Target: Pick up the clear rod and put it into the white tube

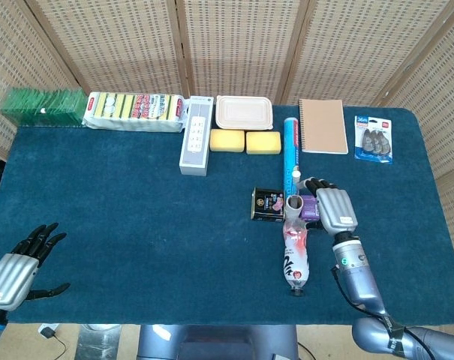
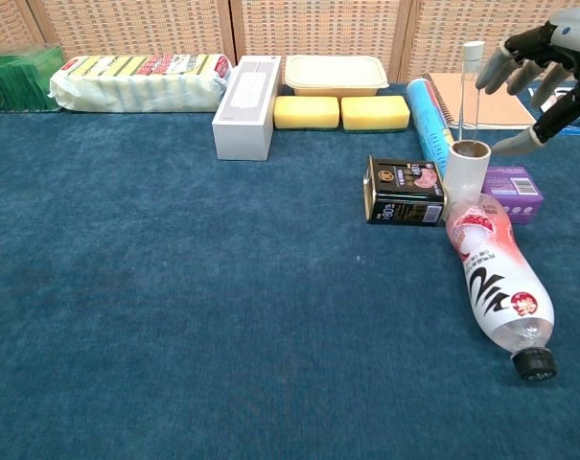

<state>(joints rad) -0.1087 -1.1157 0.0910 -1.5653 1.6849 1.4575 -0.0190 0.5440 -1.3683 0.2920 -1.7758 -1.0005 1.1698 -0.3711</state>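
Note:
The white tube [image 2: 467, 169] stands upright beside a black tin, seen from above as the tube [image 1: 293, 202]. The clear rod [image 2: 470, 91] stands in its mouth, leaning slightly, its white top above the rim; the rod [image 1: 295, 180] is only a small pale mark in the head view. My right hand [image 2: 544, 59] hovers just right of the rod's top with fingers spread and nothing in it; from above the right hand [image 1: 335, 209] is beside the tube. My left hand [image 1: 16, 266] hangs open at the table's near left edge.
A plastic bottle [image 2: 496, 278] lies in front of the tube, cap toward me. The black tin [image 2: 405, 192] and a purple box [image 2: 513, 187] flank the tube, with a blue roll [image 2: 427, 110] behind. A notebook [image 1: 323, 125], sponges [image 1: 245, 141] and a power strip [image 1: 196, 135] line the back.

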